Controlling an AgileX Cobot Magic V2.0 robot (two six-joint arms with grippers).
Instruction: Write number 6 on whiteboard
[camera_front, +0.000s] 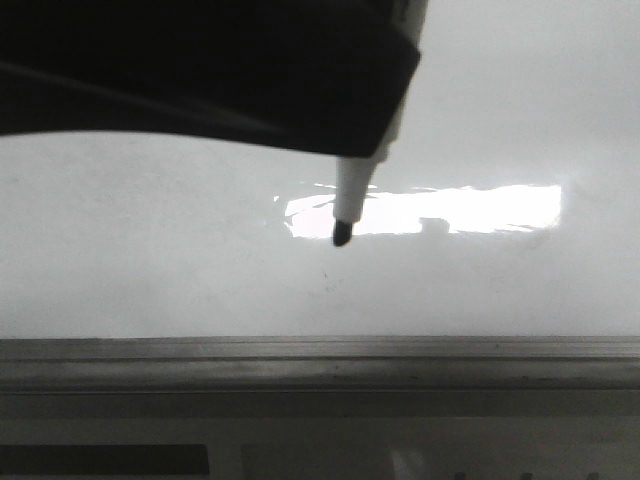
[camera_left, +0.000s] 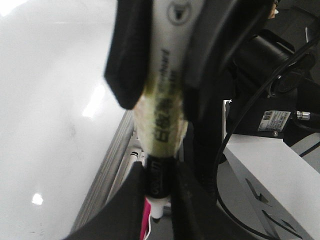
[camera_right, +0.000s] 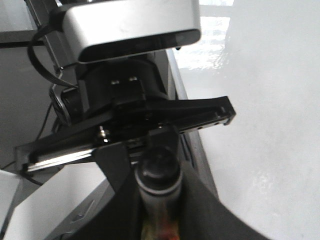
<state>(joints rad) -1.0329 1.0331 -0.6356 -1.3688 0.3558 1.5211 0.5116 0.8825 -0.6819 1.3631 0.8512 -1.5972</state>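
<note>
The whiteboard (camera_front: 150, 250) is glossy white-grey with a bright glare patch; no drawn 6 shows on it. A white marker (camera_front: 348, 195) points its black tip down, held well clear of the board. A dark gripper mass covers its barrel in the front view. In the left wrist view my left gripper (camera_left: 157, 200) is shut on the marker's black section (camera_left: 159, 175) near the tip, and my right gripper (camera_left: 165, 60) clamps the white barrel further along. In the right wrist view my right gripper (camera_right: 160, 210) is shut on the marker (camera_right: 159, 172), with the left gripper (camera_right: 145, 155) beyond it.
A grey metal strip (camera_front: 320, 362) runs along the board's lower edge and also shows in the left wrist view (camera_left: 110, 165). A white box with black cables (camera_left: 260, 165) stands beside the board. The left arm's silver wrist camera (camera_right: 130, 25) is close to the right gripper.
</note>
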